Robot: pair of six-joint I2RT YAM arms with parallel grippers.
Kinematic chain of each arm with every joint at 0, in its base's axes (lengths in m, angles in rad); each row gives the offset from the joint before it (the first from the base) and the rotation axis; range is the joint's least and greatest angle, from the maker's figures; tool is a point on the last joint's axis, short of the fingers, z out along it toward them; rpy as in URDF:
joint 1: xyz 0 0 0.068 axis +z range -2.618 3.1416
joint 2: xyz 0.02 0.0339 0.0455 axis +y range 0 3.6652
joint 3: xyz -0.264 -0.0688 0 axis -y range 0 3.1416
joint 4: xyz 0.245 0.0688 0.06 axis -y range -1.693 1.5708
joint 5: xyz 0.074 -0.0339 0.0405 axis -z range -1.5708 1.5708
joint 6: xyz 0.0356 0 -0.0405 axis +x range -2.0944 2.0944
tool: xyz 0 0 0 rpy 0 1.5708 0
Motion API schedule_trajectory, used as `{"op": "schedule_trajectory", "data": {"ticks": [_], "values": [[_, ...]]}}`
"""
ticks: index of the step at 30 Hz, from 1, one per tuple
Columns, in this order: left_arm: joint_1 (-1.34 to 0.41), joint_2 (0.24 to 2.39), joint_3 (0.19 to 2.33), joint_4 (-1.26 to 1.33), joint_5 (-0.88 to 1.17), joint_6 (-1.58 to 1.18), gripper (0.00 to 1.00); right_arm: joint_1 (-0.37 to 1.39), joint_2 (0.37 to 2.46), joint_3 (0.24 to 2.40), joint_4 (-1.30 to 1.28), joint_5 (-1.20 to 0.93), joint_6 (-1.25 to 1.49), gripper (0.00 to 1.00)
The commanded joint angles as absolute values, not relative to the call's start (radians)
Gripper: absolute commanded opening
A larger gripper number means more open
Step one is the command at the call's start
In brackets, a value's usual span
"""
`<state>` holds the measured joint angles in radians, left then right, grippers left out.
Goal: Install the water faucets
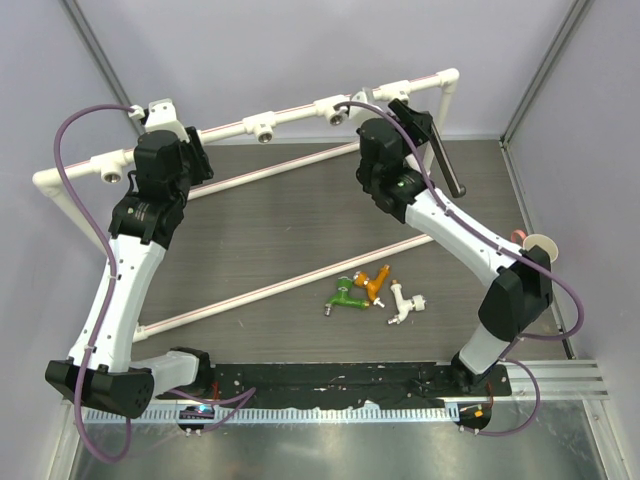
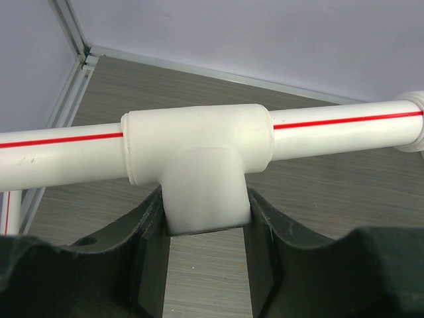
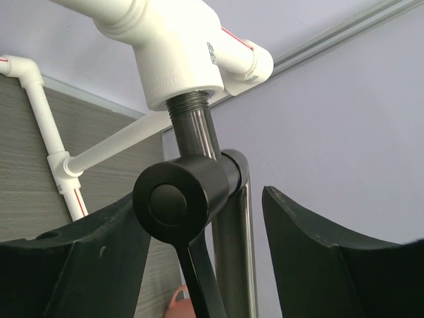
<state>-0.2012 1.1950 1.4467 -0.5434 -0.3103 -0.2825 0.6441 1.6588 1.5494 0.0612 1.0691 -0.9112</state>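
A grey, wood-grained bench carries a white plastic pipe frame. Its smooth round tubes are marked with a thin red stripe, and squat tee fittings join them along the far rail. Two white-shelled robot arms with black joints reach up the bench to that rail. The left arm goes to the far-left stretch and the right arm to the far-right corner.

The black faucet stands in a socket at the right end of the frame. Its threaded neck is entered in the fitting's mouth, and a glossy round cap, a flat lever and a long dark straight tube run away from it. The right gripper brackets this faucet with its jaws apart. The matte black right-hand finger stands clear of the tube. Whether the other finger touches the cap cannot be told.

The left gripper is closed narrowly on the short branch of a tee socket, and its ridged dark fingers press against both sides.

Three stubby plastic faucets lie loose in a cluster near the middle of the bench, toward the right arm. They are the green faucet, the orange faucet just beside it, and the white faucet on the right. A small pale cup sits at the bench's right edge.
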Motion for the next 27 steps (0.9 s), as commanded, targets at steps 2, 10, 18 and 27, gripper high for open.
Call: {"op": "schedule_trajectory", "data": {"ticks": [2,10,18,27], "values": [[-0.155,1.157,1.465,-0.522,-0.407,-0.287,0.0,0.632,1.674,1.6,0.045,1.051,-0.865,0.59],[-0.156,1.158,1.465,-0.523,-0.408,-0.287,0.0,0.608,1.629,1.732,-0.274,0.836,-0.527,0.32],[-0.156,1.16,1.465,-0.522,-0.407,-0.287,0.0,0.373,1.536,1.796,-0.431,0.187,-0.063,0.2],[-0.156,1.158,1.465,-0.522,-0.407,-0.285,0.0,0.121,1.509,1.692,-0.231,-0.398,0.49,0.14]]}}
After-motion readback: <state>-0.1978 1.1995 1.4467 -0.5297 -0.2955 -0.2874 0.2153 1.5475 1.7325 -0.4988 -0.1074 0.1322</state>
